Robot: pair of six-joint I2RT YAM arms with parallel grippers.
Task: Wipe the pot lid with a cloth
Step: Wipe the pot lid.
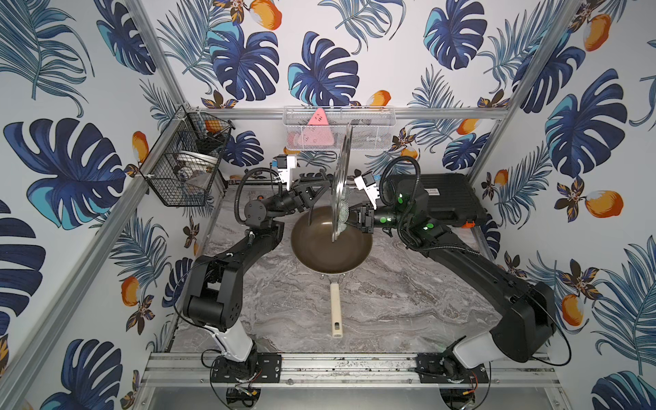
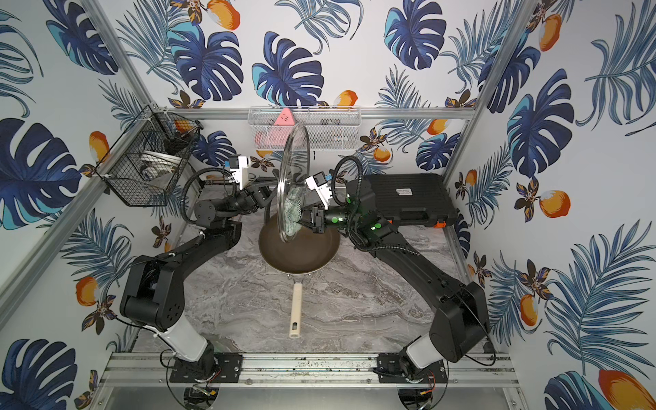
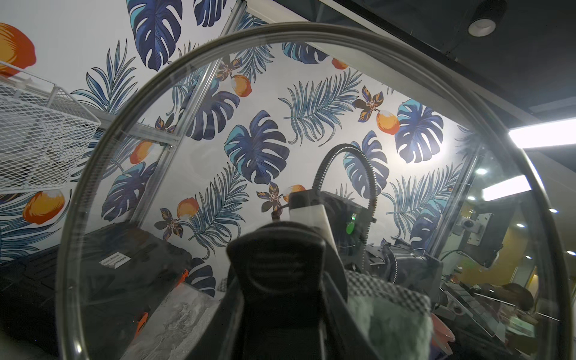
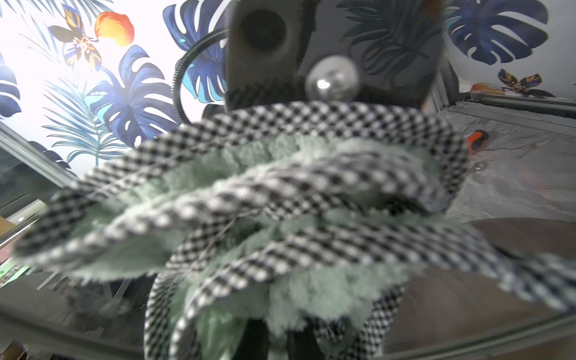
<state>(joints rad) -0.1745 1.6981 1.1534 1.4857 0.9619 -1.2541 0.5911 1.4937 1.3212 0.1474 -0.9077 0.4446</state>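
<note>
Standing on edge above the dark pan point(image 1: 319, 255), the pot lid point(image 2: 291, 167) is held upright by the left gripper point(image 1: 317, 190), whose jaws pinch its black handle point(image 3: 277, 258) from the left. On the lid's right side, the right gripper point(image 2: 308, 218) has its jaws clamped on the bunched cloth point(image 2: 293, 213), mint fleece with black-and-white checked edging, which lies against the lower part of the glass. The pan rests on the marble table point(image 1: 408, 301), cream handle point(image 1: 335, 309) pointing near
</note>
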